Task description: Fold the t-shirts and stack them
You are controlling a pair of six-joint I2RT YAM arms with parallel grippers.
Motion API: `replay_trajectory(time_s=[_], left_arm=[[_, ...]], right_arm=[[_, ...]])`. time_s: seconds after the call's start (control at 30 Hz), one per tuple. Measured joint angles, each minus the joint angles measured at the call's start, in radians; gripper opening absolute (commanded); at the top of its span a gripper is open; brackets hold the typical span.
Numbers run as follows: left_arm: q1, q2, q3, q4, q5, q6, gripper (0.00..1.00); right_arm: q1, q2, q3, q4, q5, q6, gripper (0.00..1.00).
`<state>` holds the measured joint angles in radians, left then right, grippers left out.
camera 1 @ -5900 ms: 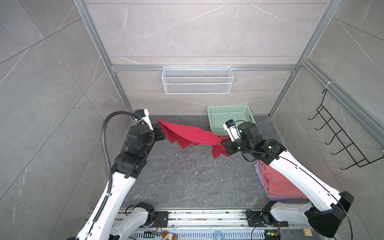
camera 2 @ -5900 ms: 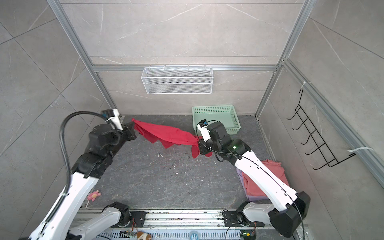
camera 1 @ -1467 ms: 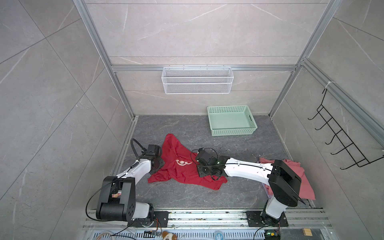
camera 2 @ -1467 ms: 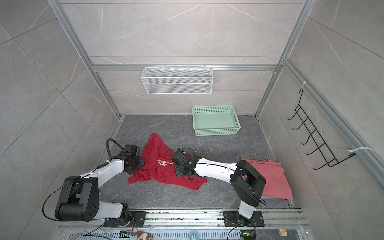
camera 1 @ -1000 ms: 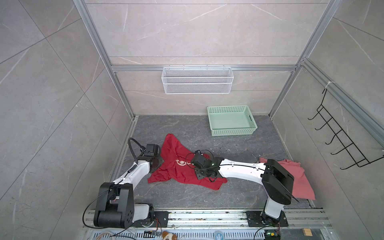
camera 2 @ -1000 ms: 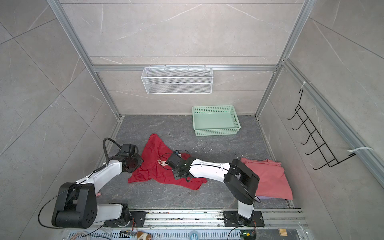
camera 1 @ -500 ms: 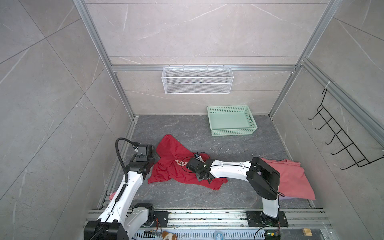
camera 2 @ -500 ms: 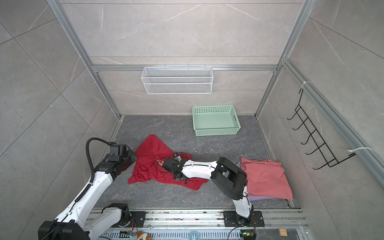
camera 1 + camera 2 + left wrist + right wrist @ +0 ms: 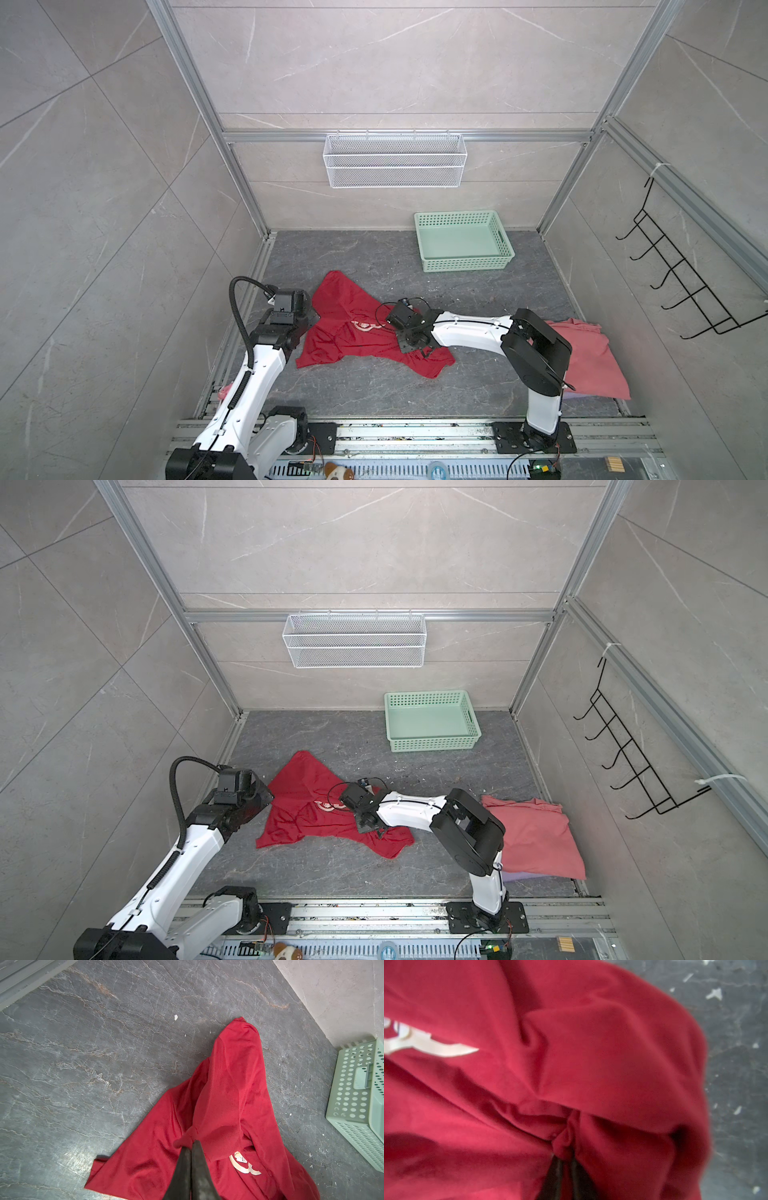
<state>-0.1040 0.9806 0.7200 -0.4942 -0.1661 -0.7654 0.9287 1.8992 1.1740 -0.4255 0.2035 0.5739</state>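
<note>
Left claw (image 9: 192, 1145) is pinched tight on a small fold of the red t-shirt (image 9: 332, 336). The right claw (image 9: 564, 1159) is likewise closed on a bunched ridge of the same cloth.

Taking the back wall as 12 o'clock, the red t-shirt lies on the bench (image 9: 374, 257) just toward 9 o'clock from the middle. The left claw is at the shirt's 9 o'clock edge and the right claw at its 3 o'clock side. The shirt is rumpled and lopsided, with its pale chest print facing up and one corner trailing toward 5 o'clock. I judge it not yet folded: it needs drawing flat, folding, then carrying to the pile.

That pile sits at 4 o'clock. The salmon-pink t-shirt (image 9: 590, 361) lies there as a flat, roughly squared slab on top of the lavender t-shirt (image 9: 523, 877). Only a thin sliver of the lavender one shows beneath it, so how neatly it is folded I cannot say. By that reading two shirts appear stacked and one is left.

The bench is dark grey with pale veining and is flecked with small white specks. A mint-green basket (image 9: 465, 264) stands at 1 o'clock near the back wall, with nothing showing in it.

Pale tiled walls (image 9: 374, 62) in an aluminium frame enclose the space. A white wire basket (image 9: 395, 166) hangs at 12 o'clock and a black hook rack (image 9: 681, 286) at 3 o'clock. The arms are bolted to a rail (image 9: 415, 432) at 6 o'clock.
</note>
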Motion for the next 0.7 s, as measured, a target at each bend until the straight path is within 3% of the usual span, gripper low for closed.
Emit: replay_trajectory(time_s=[0.13,0.27,0.37,0.43,0.57,0.7], left_arm=[[0.000,0.000,0.000,0.000,0.000,0.001,0.00],[0.000,0.000,0.002,0.000,0.000,0.004,0.00],[0.000,0.000,0.002,0.000,0.000,0.006,0.00],[0.000,0.000,0.002,0.000,0.000,0.006,0.00],[0.000,0.000,0.002,0.000,0.000,0.006,0.00],[0.000,0.000,0.004,0.000,0.000,0.006,0.00]], right_arm=[[-0.035,-0.043,-0.061,0.072,-0.101,-0.030,0.14],[-0.057,-0.068,-0.096,0.098,-0.193,-0.093,0.15],[-0.065,-0.084,-0.124,0.126,-0.242,-0.119,0.26],[-0.079,-0.102,-0.151,0.156,-0.288,-0.138,0.23],[-0.121,-0.133,-0.210,0.201,-0.360,-0.150,0.09],[-0.159,-0.140,-0.232,0.225,-0.411,-0.148,0.09]])
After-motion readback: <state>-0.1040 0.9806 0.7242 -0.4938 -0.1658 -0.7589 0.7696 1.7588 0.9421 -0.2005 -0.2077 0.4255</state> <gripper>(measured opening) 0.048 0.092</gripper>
